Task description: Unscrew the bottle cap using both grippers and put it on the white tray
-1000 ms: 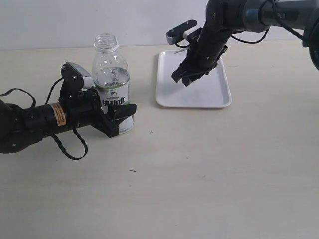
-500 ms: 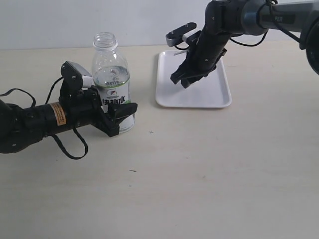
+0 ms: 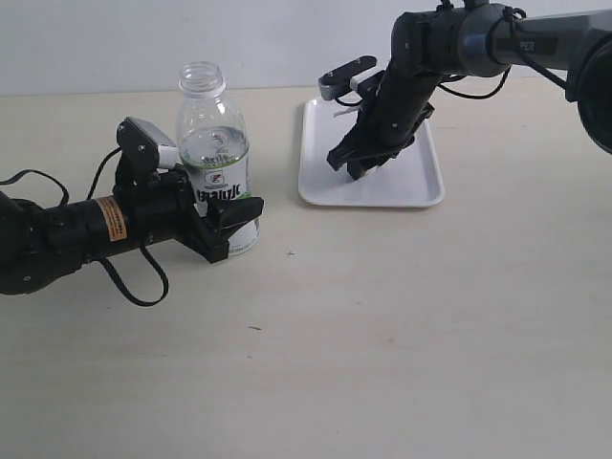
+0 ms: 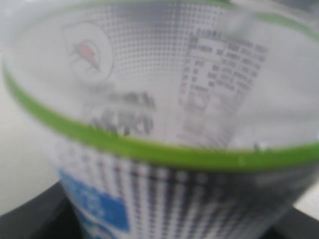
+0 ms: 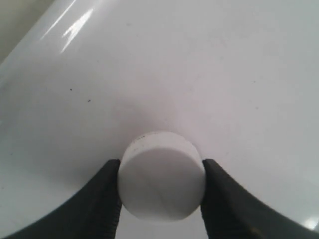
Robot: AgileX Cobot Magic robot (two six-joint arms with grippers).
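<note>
There is one bottle (image 3: 215, 153), one bottle cap (image 5: 162, 175), one white tray (image 3: 411, 186) and two grippers.

The clear bottle stands upright on the pale table (image 3: 382, 335), to the left of the tray and well apart from it. Its threaded neck (image 3: 202, 78) is bare and open. The left gripper (image 3: 229, 229) comes in low from the left, with its black fingers clamped on either side of the bottle's lower body, over the white-and-green label. In the left wrist view that label (image 4: 159, 124) fills almost the whole picture, blurred, with a green band across it and dark finger parts at the lower corners.

The right gripper (image 3: 356, 164) reaches down from the upper right and hangs low over the left half of the tray. In the right wrist view its two black fingers (image 5: 102, 204) pinch the small round white cap from both sides, flat top facing the camera, with the smooth white tray floor (image 5: 199, 59) right behind it. Whether the cap touches the tray cannot be told. In the exterior view the fingers hide the cap.

Around these: one orange label (image 3: 112, 220) on the left arm's cylindrical body, a black cable (image 3: 134, 282) looping on the table below it, and one small camera on each wrist (image 3: 143, 142) (image 3: 346, 72). Nothing else lies on the tray.
</note>
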